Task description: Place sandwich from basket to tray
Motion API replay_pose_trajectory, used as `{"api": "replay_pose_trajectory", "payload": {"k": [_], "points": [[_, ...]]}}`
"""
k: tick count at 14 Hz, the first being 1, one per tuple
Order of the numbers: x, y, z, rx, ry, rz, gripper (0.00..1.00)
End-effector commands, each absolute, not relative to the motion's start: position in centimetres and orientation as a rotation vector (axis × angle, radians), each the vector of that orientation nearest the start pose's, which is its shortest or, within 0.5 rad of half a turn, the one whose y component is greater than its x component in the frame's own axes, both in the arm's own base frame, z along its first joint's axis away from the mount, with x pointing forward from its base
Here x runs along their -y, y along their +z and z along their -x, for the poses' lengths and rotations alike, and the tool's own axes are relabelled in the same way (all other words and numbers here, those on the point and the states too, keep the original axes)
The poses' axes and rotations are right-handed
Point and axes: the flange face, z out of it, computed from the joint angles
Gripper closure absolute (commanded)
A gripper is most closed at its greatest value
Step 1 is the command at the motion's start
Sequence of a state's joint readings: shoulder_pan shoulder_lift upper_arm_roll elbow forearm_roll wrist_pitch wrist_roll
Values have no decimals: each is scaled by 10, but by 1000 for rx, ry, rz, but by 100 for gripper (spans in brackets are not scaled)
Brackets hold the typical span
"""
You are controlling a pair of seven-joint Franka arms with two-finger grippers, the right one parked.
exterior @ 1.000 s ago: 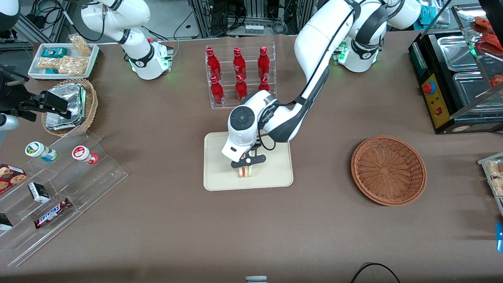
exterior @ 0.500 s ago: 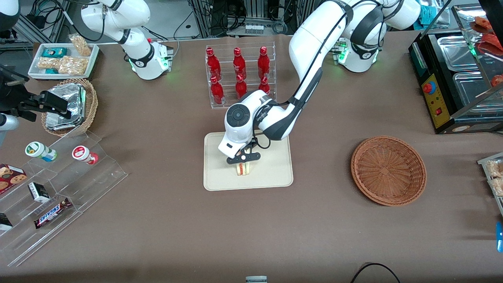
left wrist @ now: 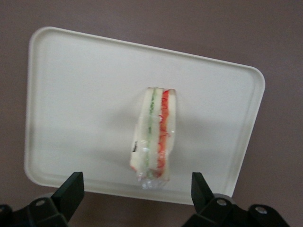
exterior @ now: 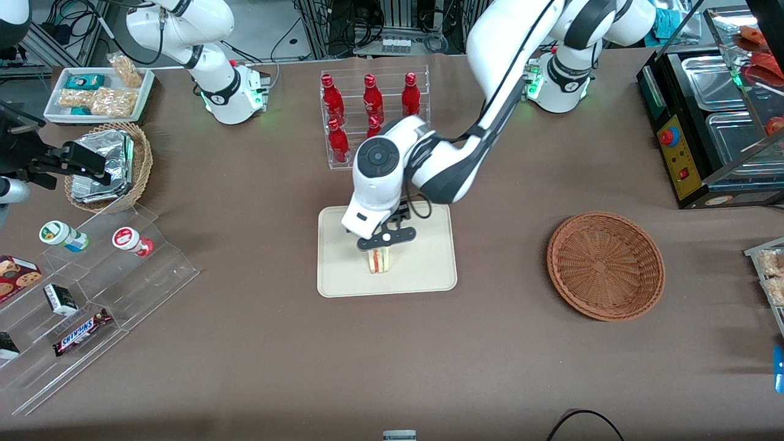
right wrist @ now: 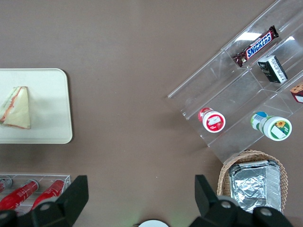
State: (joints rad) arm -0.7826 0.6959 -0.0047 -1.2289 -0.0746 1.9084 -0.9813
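A brown surface carries everything. On it, the cream tray lies flat in the middle, nearer the front camera than a clear rack of red bottles. The round reddish-brown wicker basket sits well apart from the tray, toward my working end of the surface. My claw hangs well above the tray, its fingers spread wide and holding nothing. The sandwich rests on the tray between and below those fingers, touching neither, its green and red filling stripes facing up at my wrist.
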Motion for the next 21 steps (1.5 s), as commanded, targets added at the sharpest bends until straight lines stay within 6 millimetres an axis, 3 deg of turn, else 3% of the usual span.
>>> {"api": "replay_pose_trajectory", "payload": {"k": [1, 3, 6, 7, 10, 15, 21], "points": [[468, 396, -533, 383, 201, 3052, 0], [420, 398, -542, 402, 253, 3005, 0], [351, 400, -546, 270, 276, 2967, 0], [324, 409, -544, 225, 290, 2973, 0], [242, 447, -545, 85, 323, 3012, 0], [122, 514, -543, -119, 437, 3062, 0], [33, 592, -530, -103, 251, 3128, 0]]}}
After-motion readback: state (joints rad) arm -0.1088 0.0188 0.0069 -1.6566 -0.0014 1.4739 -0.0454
